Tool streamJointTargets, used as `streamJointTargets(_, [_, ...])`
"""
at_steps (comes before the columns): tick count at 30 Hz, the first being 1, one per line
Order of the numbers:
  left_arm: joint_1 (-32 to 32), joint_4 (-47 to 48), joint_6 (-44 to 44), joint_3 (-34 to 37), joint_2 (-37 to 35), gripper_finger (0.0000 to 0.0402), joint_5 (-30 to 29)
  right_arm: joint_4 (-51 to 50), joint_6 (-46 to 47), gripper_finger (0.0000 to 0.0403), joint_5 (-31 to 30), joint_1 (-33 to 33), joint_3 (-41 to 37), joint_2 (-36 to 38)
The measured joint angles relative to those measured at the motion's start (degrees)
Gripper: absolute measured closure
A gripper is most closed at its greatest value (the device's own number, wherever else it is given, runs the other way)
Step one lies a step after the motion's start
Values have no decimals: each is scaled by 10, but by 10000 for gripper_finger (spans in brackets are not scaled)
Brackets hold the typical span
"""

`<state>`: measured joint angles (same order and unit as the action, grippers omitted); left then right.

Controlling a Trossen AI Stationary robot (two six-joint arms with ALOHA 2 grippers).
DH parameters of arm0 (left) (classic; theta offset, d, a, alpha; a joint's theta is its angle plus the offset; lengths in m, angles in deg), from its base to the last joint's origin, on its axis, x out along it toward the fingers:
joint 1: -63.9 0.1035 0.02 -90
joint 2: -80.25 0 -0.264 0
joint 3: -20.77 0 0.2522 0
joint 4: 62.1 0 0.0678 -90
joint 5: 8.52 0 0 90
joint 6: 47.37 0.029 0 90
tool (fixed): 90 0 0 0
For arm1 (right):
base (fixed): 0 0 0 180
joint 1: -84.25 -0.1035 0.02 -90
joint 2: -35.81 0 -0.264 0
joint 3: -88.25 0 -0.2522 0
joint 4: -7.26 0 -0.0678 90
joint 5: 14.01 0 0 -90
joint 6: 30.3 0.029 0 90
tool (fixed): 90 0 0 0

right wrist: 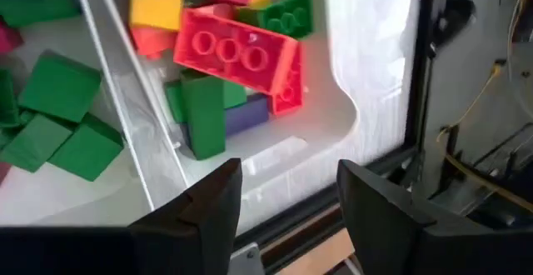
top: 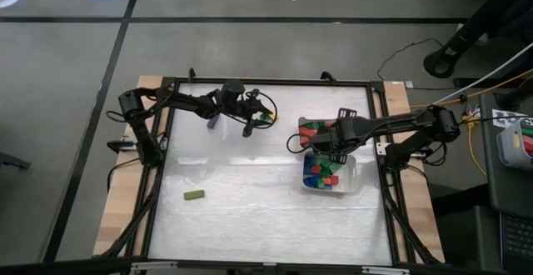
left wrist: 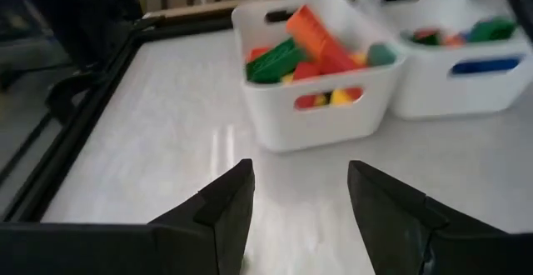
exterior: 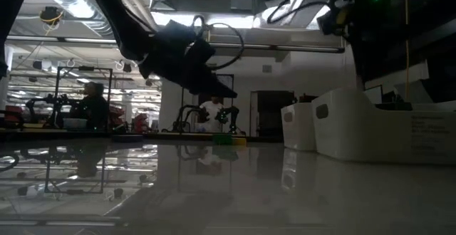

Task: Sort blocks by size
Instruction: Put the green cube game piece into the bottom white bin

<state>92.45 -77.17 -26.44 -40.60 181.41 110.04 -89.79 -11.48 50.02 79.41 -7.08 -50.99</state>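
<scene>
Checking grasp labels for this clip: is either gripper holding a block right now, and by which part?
Nothing is held. The left gripper and the right gripper, above the trays, are both open and empty.

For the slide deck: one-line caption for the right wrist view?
Right gripper, fingers open and empty, hovers over a white tray of blocks, a red bar lying on top.

Left gripper (top: 253, 118) fingers parted, empty; right gripper (top: 319, 144) fingers parted, empty, arm stretched inward.

Dim backlit low view (ceiling glare), blurry wrists
</scene>
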Motion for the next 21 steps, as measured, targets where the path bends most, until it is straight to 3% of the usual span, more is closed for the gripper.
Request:
streamJointTargets(6, [12,0,16,0,33,219,-58,1,18,205,-1,0,14,18])
streamJointTargets(13, [20,-6,6,0,65,219,-97,35,3,205,-47,0,15,23])
streamJointTargets(21, [18,-9,6,0,105,219,-105,99,-46,205,-49,0,15,23])
